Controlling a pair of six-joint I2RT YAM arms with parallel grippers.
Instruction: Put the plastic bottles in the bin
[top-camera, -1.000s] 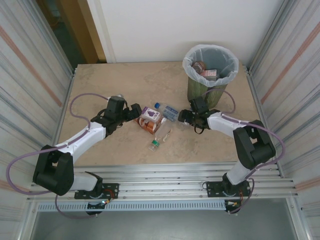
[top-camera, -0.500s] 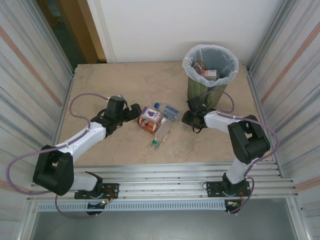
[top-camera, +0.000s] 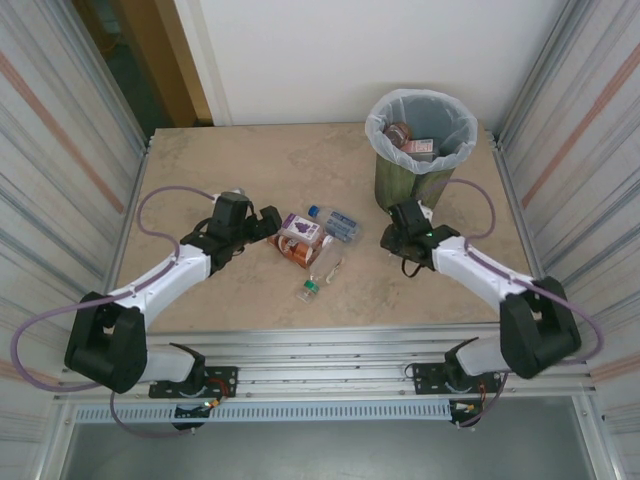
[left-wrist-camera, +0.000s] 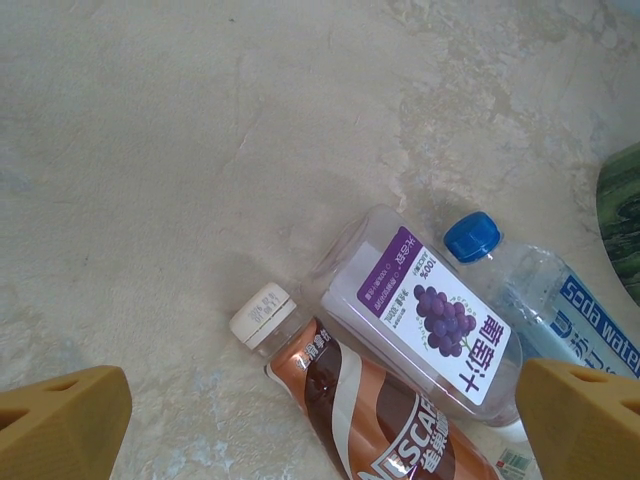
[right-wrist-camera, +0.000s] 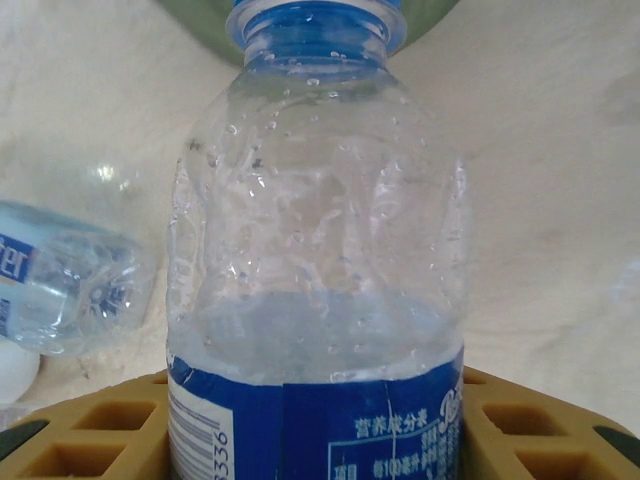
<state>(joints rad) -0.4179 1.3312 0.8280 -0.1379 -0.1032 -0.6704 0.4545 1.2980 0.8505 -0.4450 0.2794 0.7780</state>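
My right gripper (right-wrist-camera: 315, 440) is shut on a clear plastic bottle (right-wrist-camera: 315, 230) with a blue cap and blue label, held low near the foot of the bin (top-camera: 420, 140). In the top view that gripper (top-camera: 397, 238) sits just in front of the bin. My left gripper (top-camera: 266, 222) is open beside three lying bottles: a purple grape-label one (left-wrist-camera: 430, 315), an amber coffee one (left-wrist-camera: 390, 420) with a white cap, and a blue-capped soda water one (left-wrist-camera: 545, 300). In the left wrist view the gripper (left-wrist-camera: 320, 430) hovers over the amber bottle without touching it.
A small crushed bottle with a green cap (top-camera: 312, 288) lies toward the near edge. The bin holds several bottles (top-camera: 405, 135). Corrugated metal walls (top-camera: 70, 130) close in both sides. Bare tabletop (top-camera: 230, 160) stretches across the far left.
The right gripper has closed on the blue-label bottle and shifted right, toward the bin's foot, and its arm has swung outward. The left arm has stayed still.
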